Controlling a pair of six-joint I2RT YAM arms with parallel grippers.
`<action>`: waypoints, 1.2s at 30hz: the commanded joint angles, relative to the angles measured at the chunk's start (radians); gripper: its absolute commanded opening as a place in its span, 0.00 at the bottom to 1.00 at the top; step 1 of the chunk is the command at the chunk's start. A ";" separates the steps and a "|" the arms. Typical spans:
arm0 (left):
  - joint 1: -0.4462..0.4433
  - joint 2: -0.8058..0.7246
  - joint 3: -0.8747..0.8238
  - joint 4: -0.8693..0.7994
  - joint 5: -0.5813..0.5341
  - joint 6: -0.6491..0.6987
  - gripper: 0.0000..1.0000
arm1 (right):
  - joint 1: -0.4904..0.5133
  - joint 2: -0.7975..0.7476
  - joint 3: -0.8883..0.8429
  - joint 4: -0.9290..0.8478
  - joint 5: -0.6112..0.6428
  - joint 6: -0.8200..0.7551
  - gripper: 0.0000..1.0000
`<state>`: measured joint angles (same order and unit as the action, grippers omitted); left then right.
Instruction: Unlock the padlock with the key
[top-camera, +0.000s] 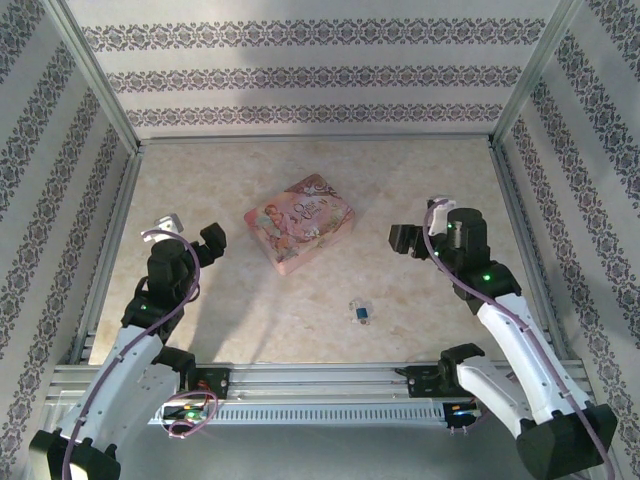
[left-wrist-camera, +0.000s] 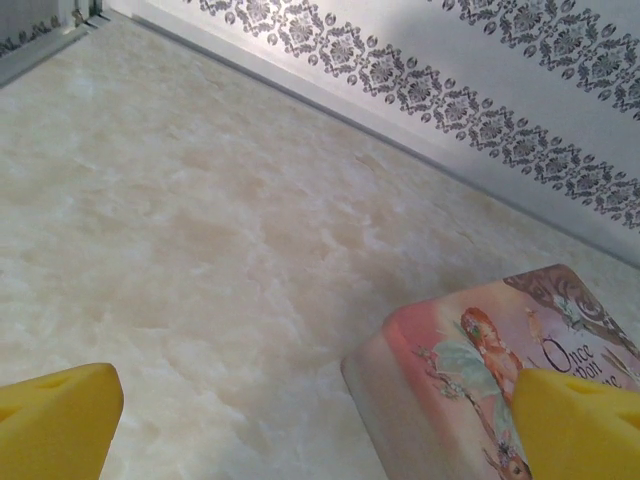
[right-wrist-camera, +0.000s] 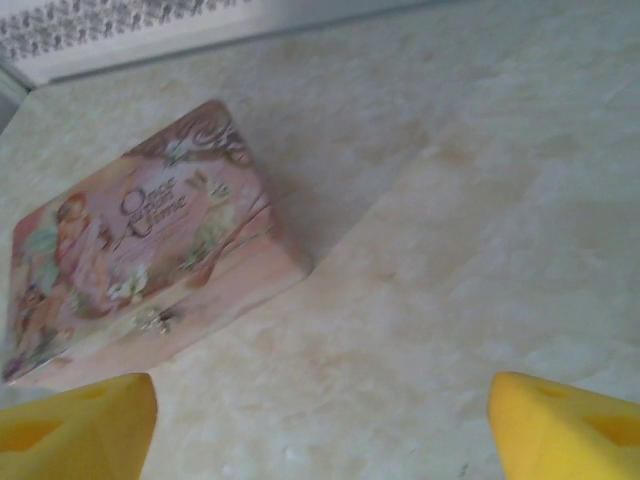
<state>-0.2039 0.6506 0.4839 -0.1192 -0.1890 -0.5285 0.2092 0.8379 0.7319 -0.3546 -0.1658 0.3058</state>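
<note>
The padlock (top-camera: 360, 312) is a tiny silvery-and-blue piece lying on the table, near the front and right of centre. I cannot make out the key as a separate thing. My left gripper (top-camera: 205, 243) hovers at the left, open, far from the padlock. In the left wrist view its yellow fingertips (left-wrist-camera: 60, 425) stand wide apart with bare table and part of the pink box between them. My right gripper (top-camera: 408, 240) hangs up and to the right of the padlock, open and empty. Its yellow pads (right-wrist-camera: 565, 425) sit at the lower corners of the right wrist view, with bare table between them.
A pink picture-printed box (top-camera: 303, 222) lies closed at the table's centre, between the two grippers; it also shows as the pink box (left-wrist-camera: 480, 370) and the pink box (right-wrist-camera: 140, 240). Patterned walls and metal rails (top-camera: 300, 380) bound the table.
</note>
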 joint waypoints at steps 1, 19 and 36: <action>-0.011 -0.025 0.005 0.011 -0.045 0.047 0.99 | -0.060 -0.027 -0.041 0.117 -0.003 -0.041 0.92; -0.006 -0.001 0.031 0.005 -0.120 0.079 0.99 | -0.142 0.010 -0.428 0.654 0.224 -0.213 0.98; -0.003 0.038 0.040 -0.003 -0.121 0.056 0.99 | -0.176 0.250 -0.557 1.123 0.138 -0.283 0.98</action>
<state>-0.2035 0.6903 0.4934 -0.1200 -0.2935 -0.4713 0.0410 1.0561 0.1867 0.6048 0.0082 0.0456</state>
